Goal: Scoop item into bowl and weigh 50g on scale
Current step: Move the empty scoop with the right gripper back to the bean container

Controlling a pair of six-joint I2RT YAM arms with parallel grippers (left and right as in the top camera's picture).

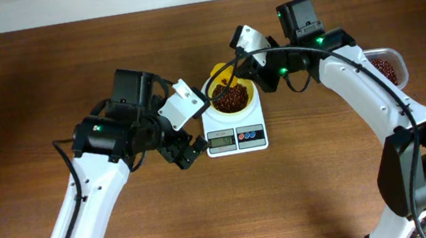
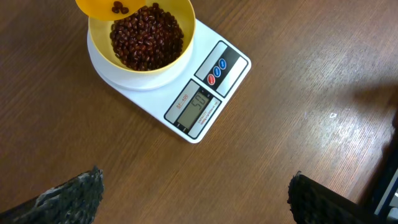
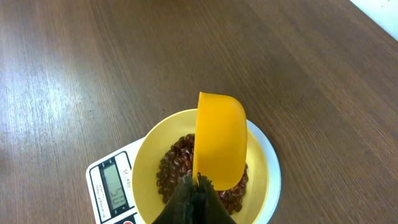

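Wooden table (image 1: 24, 79), bowl (image 2: 187, 45) on scale (image 2: 231, 79); display (image 2: 194, 106) 50

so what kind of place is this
Probably a robotics lab bench rather than a kitchen: two white robot arms over a wooden table, with a digital scale and bowl of beans.

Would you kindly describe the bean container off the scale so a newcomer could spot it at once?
On the wooden table, start at the white scale in the middle and look right, past the right arm. Partly hidden by that arm sits a clear container of dark beans. Unlike the round yellow bowl on the scale, it is transparent and boxy.
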